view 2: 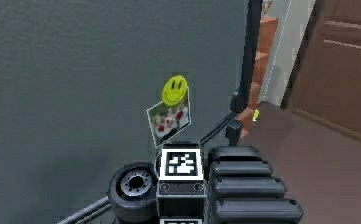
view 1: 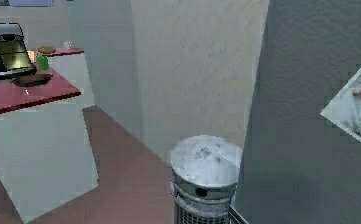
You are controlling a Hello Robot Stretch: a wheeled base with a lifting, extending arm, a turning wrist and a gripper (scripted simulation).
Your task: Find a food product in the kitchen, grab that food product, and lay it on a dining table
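Far left of the fridge, a red-topped worktop carries a dark coffee machine. On the machine's fridge-ward side sit a small green lump and a flat brown item. Both are too small to name, but the lump seems the likelier food product. If it is a fruit, it should be light, firm and smooth, and apt to roll. A hold across its widest part, taken from above, looks soundest. At the fridge's near corner stands a metal bin with a closed lid. On the fridge face hang a yellow smiley magnet and a photo. Below them lies the tool; whether it grips anything cannot be told. Right of the fridge stands a brown door.
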